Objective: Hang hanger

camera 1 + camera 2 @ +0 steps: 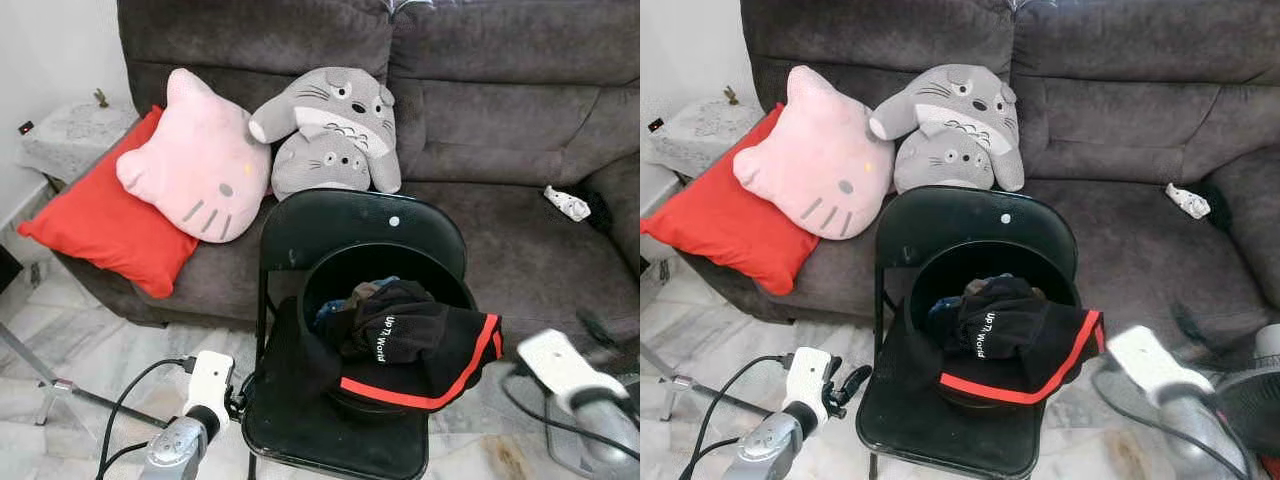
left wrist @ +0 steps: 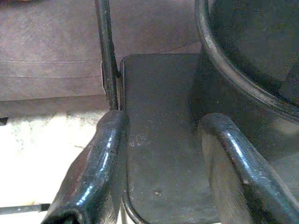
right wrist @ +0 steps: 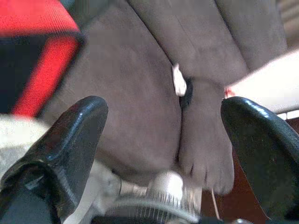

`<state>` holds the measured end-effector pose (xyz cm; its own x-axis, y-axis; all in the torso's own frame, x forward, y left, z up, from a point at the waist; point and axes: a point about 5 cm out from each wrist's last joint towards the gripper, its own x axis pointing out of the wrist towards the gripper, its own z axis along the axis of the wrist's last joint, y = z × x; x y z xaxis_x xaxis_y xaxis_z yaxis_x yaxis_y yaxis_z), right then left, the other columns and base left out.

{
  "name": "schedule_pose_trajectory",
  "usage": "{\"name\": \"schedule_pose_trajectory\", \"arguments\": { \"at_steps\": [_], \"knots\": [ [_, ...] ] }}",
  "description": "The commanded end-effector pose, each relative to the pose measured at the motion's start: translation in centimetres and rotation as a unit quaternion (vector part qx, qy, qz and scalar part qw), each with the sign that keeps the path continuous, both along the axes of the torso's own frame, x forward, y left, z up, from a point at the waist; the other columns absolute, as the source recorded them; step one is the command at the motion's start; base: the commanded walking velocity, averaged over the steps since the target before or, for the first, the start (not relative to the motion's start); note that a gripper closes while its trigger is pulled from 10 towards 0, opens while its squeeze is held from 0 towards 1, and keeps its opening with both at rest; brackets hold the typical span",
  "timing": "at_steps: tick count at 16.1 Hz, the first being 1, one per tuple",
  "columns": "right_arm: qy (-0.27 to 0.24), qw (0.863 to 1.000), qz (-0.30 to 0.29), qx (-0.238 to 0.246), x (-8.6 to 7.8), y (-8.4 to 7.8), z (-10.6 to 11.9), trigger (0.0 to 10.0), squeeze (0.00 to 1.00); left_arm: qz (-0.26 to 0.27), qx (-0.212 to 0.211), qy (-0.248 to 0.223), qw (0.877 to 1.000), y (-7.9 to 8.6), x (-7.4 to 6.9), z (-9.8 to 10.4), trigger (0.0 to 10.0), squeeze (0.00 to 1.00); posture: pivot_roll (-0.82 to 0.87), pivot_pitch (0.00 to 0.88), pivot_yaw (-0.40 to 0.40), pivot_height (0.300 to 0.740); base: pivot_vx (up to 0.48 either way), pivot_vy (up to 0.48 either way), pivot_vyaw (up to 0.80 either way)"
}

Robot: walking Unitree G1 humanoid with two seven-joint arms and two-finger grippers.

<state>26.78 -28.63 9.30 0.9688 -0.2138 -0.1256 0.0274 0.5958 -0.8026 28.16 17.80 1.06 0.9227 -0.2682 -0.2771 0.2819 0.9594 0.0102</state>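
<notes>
Left claw (image 2: 159, 168) (fingers spread) beside chair (image 1: 345, 440) seat edge.

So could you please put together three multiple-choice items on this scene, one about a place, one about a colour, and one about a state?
1. Where does the black tub of clothes stand?
A. on the sofa
B. on the black folding chair
C. on the floor

2. What colour is the stripe on the black garment draped over the tub's rim?
A. red
B. yellow
C. white

3. How does the left tool stand?
A. shut on the chair frame
B. shut on a cushion
C. open, empty, by the chair seat's edge

Answers: 1 B, since the tub sits on the chair seat in front of the grey sofa. 2 A, since a red band runs along the garment's hem. 3 C, since the left wrist view shows its two black fingers apart with nothing between them but the seat beyond.
</notes>
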Motion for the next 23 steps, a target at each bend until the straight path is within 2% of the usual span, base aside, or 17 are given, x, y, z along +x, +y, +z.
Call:
{"name": "schedule_pose_trajectory", "arguments": {
  "at_steps": [1,6,14,23],
  "knots": [
    [0.011,1.0,0.013,-0.005,0.1,0.0,-0.2,10.0,0.0,-0.002,0.009,0.008,1.0,0.2,-0.2,-0.3,10.0,0.0,-0.06,0.139,0.023,0.74,0.0,0.0,0.0],
    [0.044,0.998,0.049,-0.024,0.6,0.5,-0.9,10.0,0.0,-0.001,0.009,0.008,1.0,0.2,-0.2,-0.3,10.0,0.0,-0.06,0.133,0.021,0.74,0.0,0.0,0.0],
    [0.033,0.997,0.063,-0.024,1.2,0.7,-0.6,10.0,0.0,0.001,0.008,0.007,1.0,0.1,-0.1,-0.2,10.0,0.0,-0.06,0.135,0.021,0.74,0.0,0.0,0.0],
    [0.038,0.994,0.106,-0.012,0.9,2.4,-1.1,10.0,0.0,0.005,0.008,0.005,1.0,0.2,-0.1,-0.2,10.0,0.0,-0.06,0.139,0.015,0.74,0.0,0.0,0.0]
  ]
}}
